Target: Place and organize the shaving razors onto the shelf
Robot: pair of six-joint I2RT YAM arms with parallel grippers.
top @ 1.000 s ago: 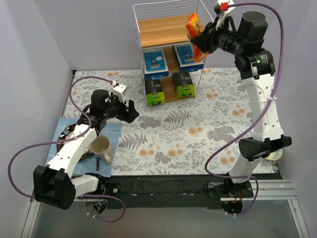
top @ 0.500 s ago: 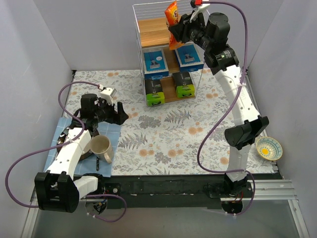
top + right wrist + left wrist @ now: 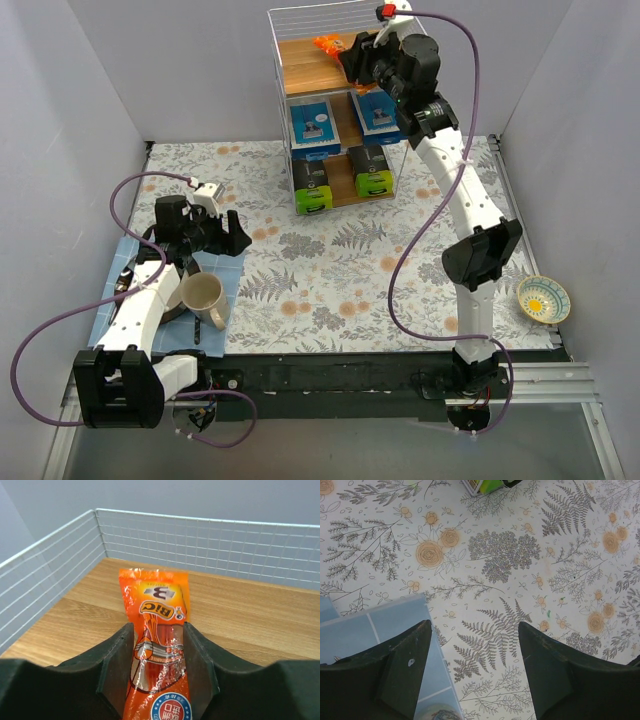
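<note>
My right gripper [image 3: 157, 640] has opened around an orange foil packet [image 3: 155, 610] printed "BiC 3", with razors showing through its clear window. The packet lies on the top wooden board [image 3: 250, 615] of the white wire shelf [image 3: 282, 70], near the middle. From above, the right gripper [image 3: 350, 55] reaches in over the shelf's top tier and the orange packet [image 3: 330, 43] pokes out to its left. Two blue razor card packs [image 3: 312, 125] [image 3: 378, 112] stand on the middle tier. My left gripper [image 3: 475, 635] is open and empty, above the floral tablecloth.
Two green and black boxes [image 3: 312, 186] [image 3: 370, 170] stand on the shelf's bottom tier. A blue cloth [image 3: 370, 625] with a beige mug [image 3: 205, 297] lies by the left arm. A yellow-patterned bowl [image 3: 543, 298] sits at the right edge. Wire walls [image 3: 210, 545] ring the top board.
My right arm has swung left and brought the orange packet from the shelf's right side in over the top board. My left arm has drawn back a little to the left.
</note>
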